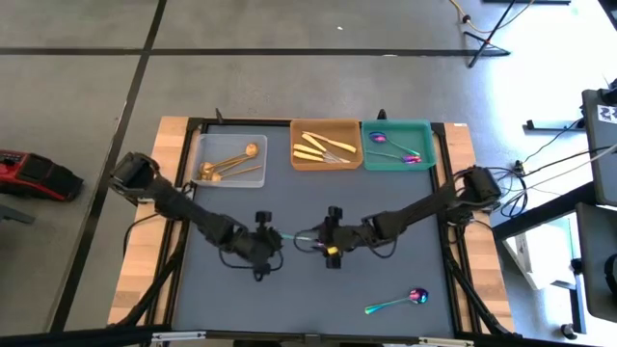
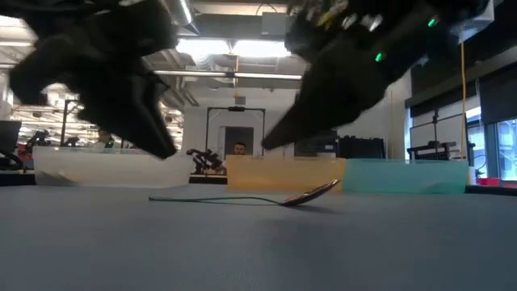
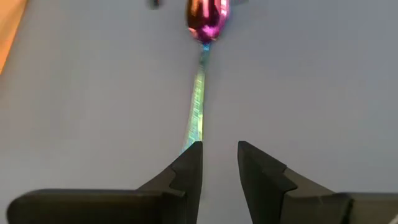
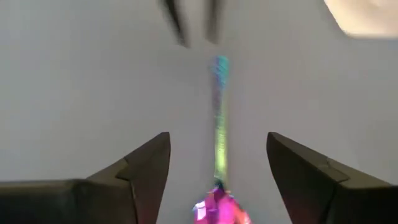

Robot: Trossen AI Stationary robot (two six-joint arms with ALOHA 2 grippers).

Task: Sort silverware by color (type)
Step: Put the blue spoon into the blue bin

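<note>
An iridescent purple-teal spoon (image 1: 297,236) lies on the grey mat mid-table, between my two grippers. In the low view the spoon (image 2: 242,199) rests on the back of its bowl, the bowl's tip raised. My left gripper (image 3: 219,149) is open by a narrow gap over the handle's end, which runs up beside one finger. My right gripper (image 4: 217,140) is open wide, its fingers on either side of the bowl (image 4: 217,208). In the low view both grippers hang above the spoon, apart from it. A second iridescent spoon (image 1: 397,302) lies on the mat near the front right.
Three trays stand along the far edge. A clear tray (image 1: 207,145) holds copper-gold spoons, a brown tray (image 1: 299,159) holds pale yellow knives, and a teal tray (image 1: 424,135) holds iridescent spoons. Bare mat lies at the front left.
</note>
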